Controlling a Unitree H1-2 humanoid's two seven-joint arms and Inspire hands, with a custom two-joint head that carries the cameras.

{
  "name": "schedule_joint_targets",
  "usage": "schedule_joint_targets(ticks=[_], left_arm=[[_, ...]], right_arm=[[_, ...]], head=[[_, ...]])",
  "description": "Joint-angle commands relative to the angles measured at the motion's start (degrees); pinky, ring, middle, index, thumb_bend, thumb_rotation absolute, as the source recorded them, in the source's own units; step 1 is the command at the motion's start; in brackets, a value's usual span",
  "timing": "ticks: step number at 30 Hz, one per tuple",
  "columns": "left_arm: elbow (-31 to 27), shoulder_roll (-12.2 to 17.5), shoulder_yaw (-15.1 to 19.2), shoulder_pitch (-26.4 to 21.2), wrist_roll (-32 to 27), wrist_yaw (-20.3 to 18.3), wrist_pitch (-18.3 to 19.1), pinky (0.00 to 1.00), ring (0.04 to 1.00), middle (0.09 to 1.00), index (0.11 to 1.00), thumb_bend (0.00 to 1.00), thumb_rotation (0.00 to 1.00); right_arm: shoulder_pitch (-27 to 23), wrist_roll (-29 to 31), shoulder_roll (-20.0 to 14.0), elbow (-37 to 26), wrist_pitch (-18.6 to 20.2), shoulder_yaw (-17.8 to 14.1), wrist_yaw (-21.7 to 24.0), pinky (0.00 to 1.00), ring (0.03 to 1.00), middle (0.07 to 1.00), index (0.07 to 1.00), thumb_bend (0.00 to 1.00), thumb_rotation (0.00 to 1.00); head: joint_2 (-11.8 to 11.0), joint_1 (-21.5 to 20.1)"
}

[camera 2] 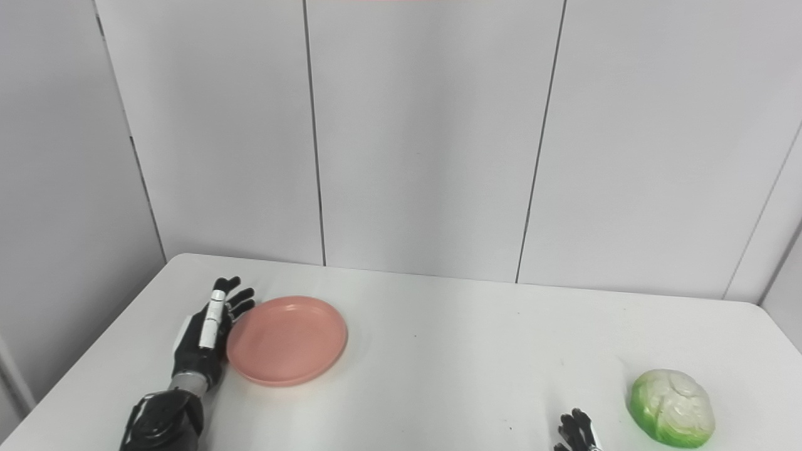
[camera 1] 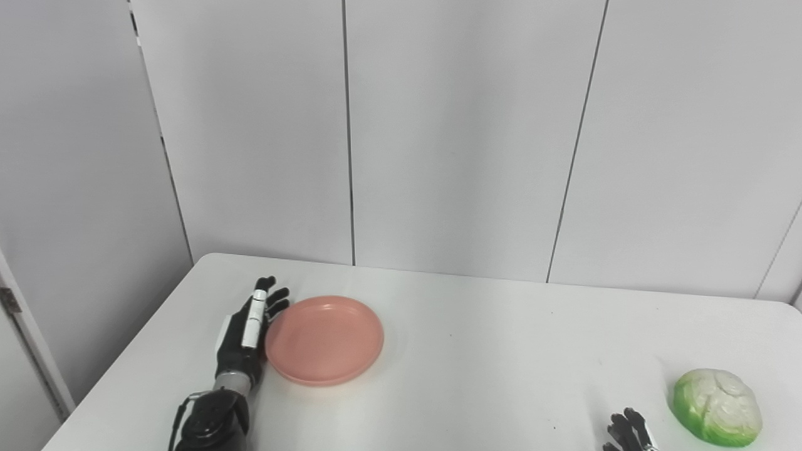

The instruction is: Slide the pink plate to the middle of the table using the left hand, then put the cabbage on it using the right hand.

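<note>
Left eye view shows the left hand [camera 1: 246, 335], fingers extended and holding nothing, set edge-on against the left rim of the pink plate [camera 1: 324, 339], which lies left of centre on the table [camera 1: 489, 351], so a push runs rightward.

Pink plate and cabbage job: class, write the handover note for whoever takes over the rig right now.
Left robot hand: open, fingers straight, set against the left rim of the pink plate, holding nothing.
Right robot hand: only fingertips show at the bottom edge, left of the cabbage and apart from it; open or shut cannot be told.
Plate lies left of the table centre, empty. Cabbage sits near the right front.
Done: left hand in pushing position.
Left: slide plate to the middle, then place cabbage on it.
</note>
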Motion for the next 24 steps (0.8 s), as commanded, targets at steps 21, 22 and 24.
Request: schedule_joint_targets(ticks=[21, 22, 24], left_arm=[[-1.9, -12.8, -2.6, -1.9, -0.7, 0.5, 4.5, 0.81, 0.837, 0.833, 0.865, 0.73, 0.89], [-2.2, -13.0, -2.7, -1.8, -0.6, 0.6, 4.8, 0.81, 0.837, 0.833, 0.866, 0.73, 0.89], [-2.7, -14.0, -3.2, -1.4, -0.5, 0.7, 5.1, 0.80, 0.841, 0.836, 0.867, 0.73, 0.88]], right_arm=[[3.0, -3.1, 3.1, -3.0, 3.1, 3.2, -1.4, 0.81, 0.860, 0.866, 0.887, 0.69, 0.99], [3.0, -3.3, 3.3, -3.2, 3.3, 3.3, -1.6, 0.81, 0.859, 0.866, 0.886, 0.70, 0.99], [3.1, -4.0, 3.7, -3.6, 3.6, 3.8, -2.0, 0.81, 0.859, 0.868, 0.883, 0.70, 0.98]], head=[[4.0, -8.4], [4.1, -8.6], [5.0, -10.6]])
